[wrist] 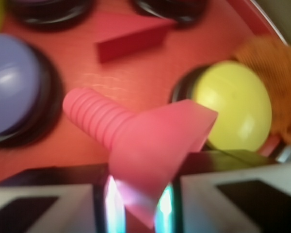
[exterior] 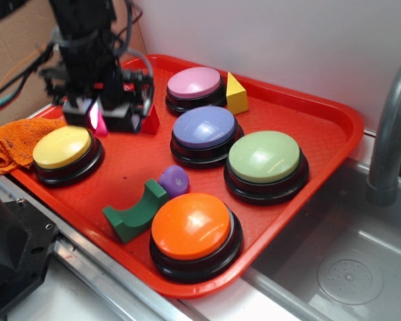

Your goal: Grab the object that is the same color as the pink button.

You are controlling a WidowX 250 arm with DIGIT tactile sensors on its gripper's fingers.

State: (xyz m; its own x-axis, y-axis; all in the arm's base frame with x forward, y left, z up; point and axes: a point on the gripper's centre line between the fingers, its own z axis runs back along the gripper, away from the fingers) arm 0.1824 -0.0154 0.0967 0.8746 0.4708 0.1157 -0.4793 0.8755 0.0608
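Near the red tray's (exterior: pixel 334 110) back-left rim, above bare tray surface beside the yellow button (exterior: pixel 61 147): gripper (wrist: pixel 138 204), closed on the pink bolt's (wrist: pixel 150 141) head. No legible writing visible.

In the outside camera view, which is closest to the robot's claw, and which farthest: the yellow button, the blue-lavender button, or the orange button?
Measured from the gripper, which is holding the pink bolt:
1. Yellow button, just below the claw at the tray's left side.
2. Blue-lavender button, off to the right, mid-tray.
3. Orange button, at the tray's near edge, farthest.
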